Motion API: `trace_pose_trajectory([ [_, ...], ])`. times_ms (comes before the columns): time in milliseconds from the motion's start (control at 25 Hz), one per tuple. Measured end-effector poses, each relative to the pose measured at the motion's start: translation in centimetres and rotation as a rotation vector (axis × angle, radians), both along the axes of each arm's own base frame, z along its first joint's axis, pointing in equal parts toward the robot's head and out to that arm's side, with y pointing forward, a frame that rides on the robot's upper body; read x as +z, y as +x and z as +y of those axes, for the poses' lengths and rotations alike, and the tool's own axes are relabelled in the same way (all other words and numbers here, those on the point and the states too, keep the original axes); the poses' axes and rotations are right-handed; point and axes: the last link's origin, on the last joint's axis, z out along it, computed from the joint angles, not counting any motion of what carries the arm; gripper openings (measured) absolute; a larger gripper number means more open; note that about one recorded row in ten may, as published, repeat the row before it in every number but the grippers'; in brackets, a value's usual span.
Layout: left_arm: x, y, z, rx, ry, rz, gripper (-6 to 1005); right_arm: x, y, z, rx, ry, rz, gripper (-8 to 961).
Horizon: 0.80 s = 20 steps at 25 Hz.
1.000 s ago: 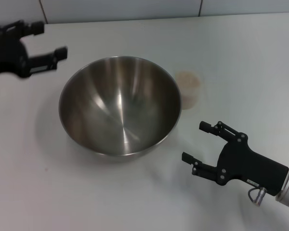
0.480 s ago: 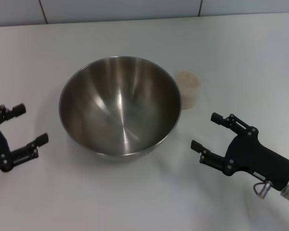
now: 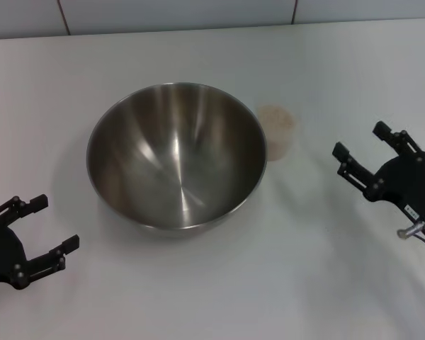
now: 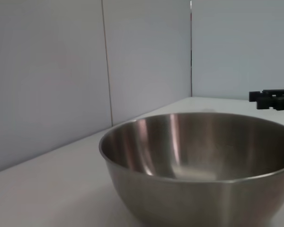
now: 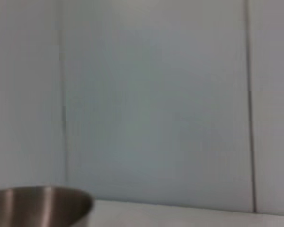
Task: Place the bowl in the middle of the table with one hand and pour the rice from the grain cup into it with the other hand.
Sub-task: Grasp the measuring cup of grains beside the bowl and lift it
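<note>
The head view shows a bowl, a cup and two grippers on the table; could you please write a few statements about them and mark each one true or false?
1. The bowl is empty. True.
2. The grain cup lies tipped over inside the bowl. False: it stands upright on the table, just beside the bowl's rim on the robot's right.
3. The right gripper is shut on the grain cup. False: it is open and holds nothing, apart from the cup on the robot's right.
4. The left gripper is open, near the table's front left, clear of the bowl. True.
5. The rice is in the cup. True.
</note>
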Motion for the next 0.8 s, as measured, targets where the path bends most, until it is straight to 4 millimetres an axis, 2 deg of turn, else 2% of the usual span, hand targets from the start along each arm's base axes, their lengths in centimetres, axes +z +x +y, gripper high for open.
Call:
trace_pose_trajectory([
  [240,-0.5,0.0,0.2,0.011,-0.002,0.012,833,-0.8,0.0,2.3,-0.075,-0.012,-0.033,825],
  [800,-0.8,-0.2,0.4,0.030,-0.003,0.021,833,-1.8,-0.8,5.0,-0.115,-0.026,-0.078,825],
])
